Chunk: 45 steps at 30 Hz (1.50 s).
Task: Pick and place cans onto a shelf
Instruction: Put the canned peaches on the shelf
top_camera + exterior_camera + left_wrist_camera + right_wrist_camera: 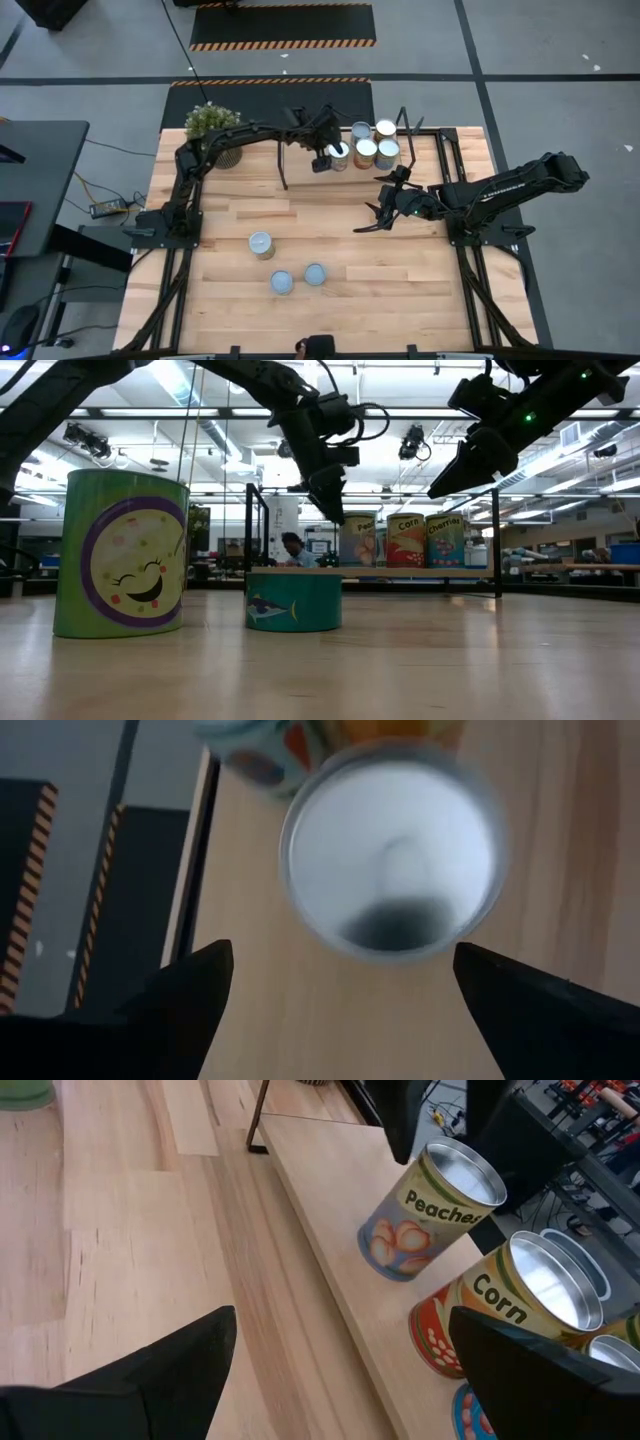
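Several cans stand on the shelf (pixel 430 155) at the table's far side. Nearest the shelf's left end is the Peaches can (pixel 425 1215), whose round silvery top (pixel 395 850) fills the left wrist view. My left gripper (pixel 328 158) hovers open just over it, pointing steeply down, one finger to each side and touching nothing. A Corn can (pixel 510 1310) stands beside the Peaches can. Three more cans rest on their bases on the table: a tall green one (pixel 120 555), a low teal one (pixel 294 600) and another (pixel 315 274). My right gripper (pixel 375 215) waits open above the table, near the shelf's front edge.
A potted green plant (pixel 215 125) stands at the table's far left corner. Thin black posts (pixel 258 1115) frame the shelf. Bare planks (pixel 300 215) lie between the shelf and the three near cans. A person (pixel 292 548) sits in the room beyond the table.
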Each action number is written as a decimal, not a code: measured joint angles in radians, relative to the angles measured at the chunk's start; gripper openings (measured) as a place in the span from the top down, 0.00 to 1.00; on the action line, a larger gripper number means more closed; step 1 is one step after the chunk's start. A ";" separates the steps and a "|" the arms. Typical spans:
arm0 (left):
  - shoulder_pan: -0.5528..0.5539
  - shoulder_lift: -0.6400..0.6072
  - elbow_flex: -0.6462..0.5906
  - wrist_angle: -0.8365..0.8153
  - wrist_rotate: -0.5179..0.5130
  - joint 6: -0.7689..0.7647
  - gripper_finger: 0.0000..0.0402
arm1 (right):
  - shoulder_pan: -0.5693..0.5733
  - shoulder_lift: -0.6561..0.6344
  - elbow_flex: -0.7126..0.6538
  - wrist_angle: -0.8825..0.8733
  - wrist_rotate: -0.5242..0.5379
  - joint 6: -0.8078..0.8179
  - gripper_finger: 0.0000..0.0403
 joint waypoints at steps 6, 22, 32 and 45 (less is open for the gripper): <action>-0.009 0.003 0.000 0.085 0.004 -0.010 0.04 | 0.000 0.000 0.000 0.000 0.000 0.001 0.07; -0.004 0.004 0.000 0.189 -0.117 0.047 0.04 | 0.000 0.000 0.000 0.000 0.000 0.001 0.07; -0.008 0.005 0.000 0.188 0.007 0.005 0.04 | 0.000 0.000 0.000 0.001 0.000 0.001 0.07; -0.016 0.059 0.001 0.286 -0.181 0.099 0.04 | 0.003 0.000 0.000 0.015 -0.006 -0.003 0.07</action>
